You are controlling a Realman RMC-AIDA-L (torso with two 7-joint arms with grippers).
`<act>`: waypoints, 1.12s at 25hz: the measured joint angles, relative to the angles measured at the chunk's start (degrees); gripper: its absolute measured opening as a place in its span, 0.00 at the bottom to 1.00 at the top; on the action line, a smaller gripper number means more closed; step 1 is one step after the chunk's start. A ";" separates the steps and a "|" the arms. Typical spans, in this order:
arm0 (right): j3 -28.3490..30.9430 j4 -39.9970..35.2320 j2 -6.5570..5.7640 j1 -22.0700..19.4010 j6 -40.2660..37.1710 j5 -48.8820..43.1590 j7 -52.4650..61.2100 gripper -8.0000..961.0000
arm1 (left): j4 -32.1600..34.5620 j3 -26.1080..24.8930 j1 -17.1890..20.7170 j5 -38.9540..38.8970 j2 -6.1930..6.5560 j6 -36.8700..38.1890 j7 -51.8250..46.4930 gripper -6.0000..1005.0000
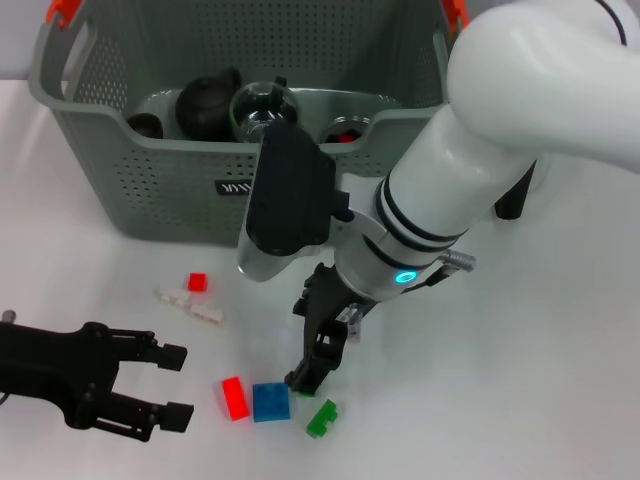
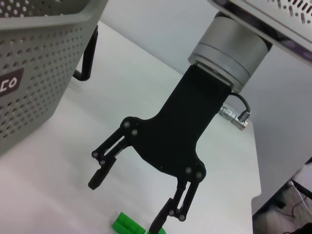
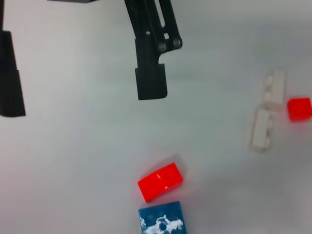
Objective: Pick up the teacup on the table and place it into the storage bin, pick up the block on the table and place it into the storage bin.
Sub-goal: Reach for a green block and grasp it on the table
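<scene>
**Now the right claw hangs over the scattered bricks**

Up at the far side of the white table [image 1: 560,330] stands the storage bin [image 1: 150,180], grey and full of holes, orange clips at its rim and a small black label on the near wall; inside it lie a dark round teapot-like piece [image 1: 205,100], a glass vessel [image 1: 262,105] and some smaller dark things I cannot make out, so whether the teacup is among them I cannot tell; the right arm [image 1: 500,120], white and thick, reaches in from the right across the front of the bin and bends down toward the table; its right gripper [image 1: 312,375] points downward with its black fingers spread apart, the tips just above the table and right beside the blue block [image 1: 270,401]; the left wrist view shows that same claw from the side, open, with nothing between its fingers; the left gripper [image 1: 172,385] lies low at the near left of the table, its two fingers also spread and holding nothing, well apart from the bricks.

Smaller still, the blocks sit loose on the table in front of the bin; the blue block lies between a red block [image 1: 234,397] on its left, almost touching it, and a green block [image 1: 321,418] on its right, close by the right claw's tips; farther toward the bin and to the left lie two pale white blocks [image 1: 190,305] in a row; a small red block [image 1: 197,283] rests just beyond them.
</scene>
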 joint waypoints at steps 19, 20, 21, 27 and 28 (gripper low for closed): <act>-4.39 2.37 0.10 -0.90 4.44 2.44 -0.53 0.96 | 0.05 -0.25 -0.01 0.00 -0.01 -0.17 0.26 0.87; -4.43 2.46 0.10 -0.90 4.45 2.44 -0.55 0.96 | 0.05 -0.27 -0.01 0.00 -0.01 -0.17 0.26 0.87; -4.46 2.58 0.10 -0.90 4.47 2.44 -0.57 0.96 | 0.05 -0.29 -0.01 0.00 -0.01 -0.17 0.26 0.87; -5.21 2.91 0.16 -0.90 4.50 2.41 -0.62 0.96 | 0.05 -0.35 0.06 0.00 -0.01 -0.18 0.26 0.87; -5.28 2.92 0.17 -0.90 4.46 2.41 -0.63 0.96 | 0.05 -0.35 0.06 0.00 -0.01 -0.18 0.26 0.87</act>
